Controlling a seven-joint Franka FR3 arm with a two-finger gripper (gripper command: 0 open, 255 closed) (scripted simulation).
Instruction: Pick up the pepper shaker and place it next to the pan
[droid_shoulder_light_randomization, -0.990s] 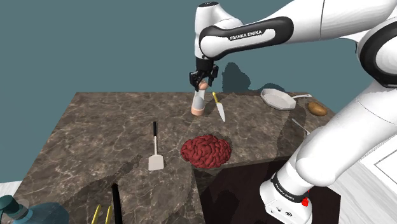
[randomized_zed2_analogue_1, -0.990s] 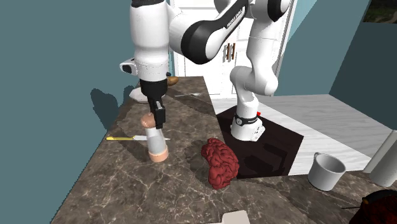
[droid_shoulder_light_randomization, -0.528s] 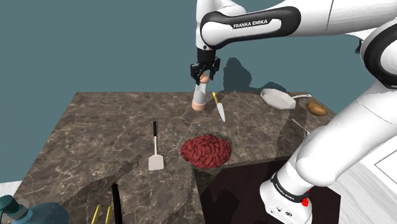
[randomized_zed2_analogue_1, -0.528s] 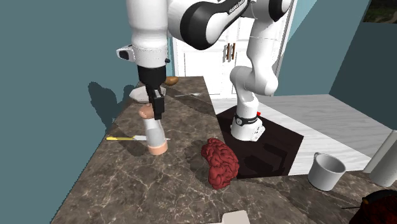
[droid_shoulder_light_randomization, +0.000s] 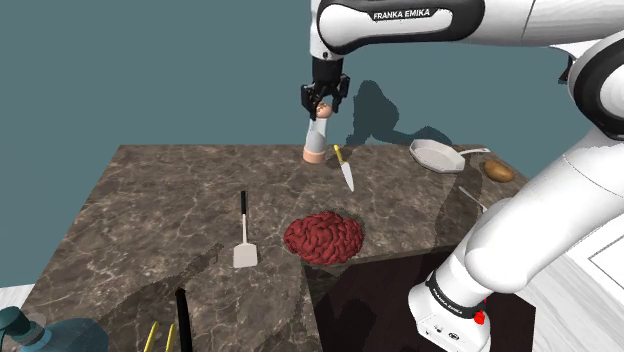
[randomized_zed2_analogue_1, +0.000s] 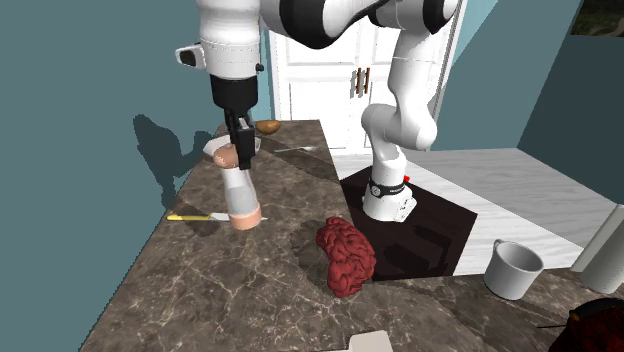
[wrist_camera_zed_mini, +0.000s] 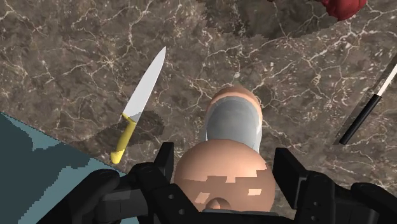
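The pepper shaker has a grey body with a peach base and a peach knob on top. It hangs tilted a little above the dark marble counter, clear of the surface. My gripper is shut on the knob, and the wrist view shows the black fingers clasping the shaker from both sides. From the second exterior view the shaker dangles under the gripper. The white pan lies at the counter's far corner, to the shoulder view's right of the shaker.
A yellow-handled knife lies on the counter just beside the shaker's spot. A red lumpy mass sits near the front edge and a spatula to its left. A potato lies by the pan. A grey mug stands on the counter.
The gripper has risen with the shaker in it, lifting it off the counter and carrying it slightly toward the far edge. The grip has not changed.
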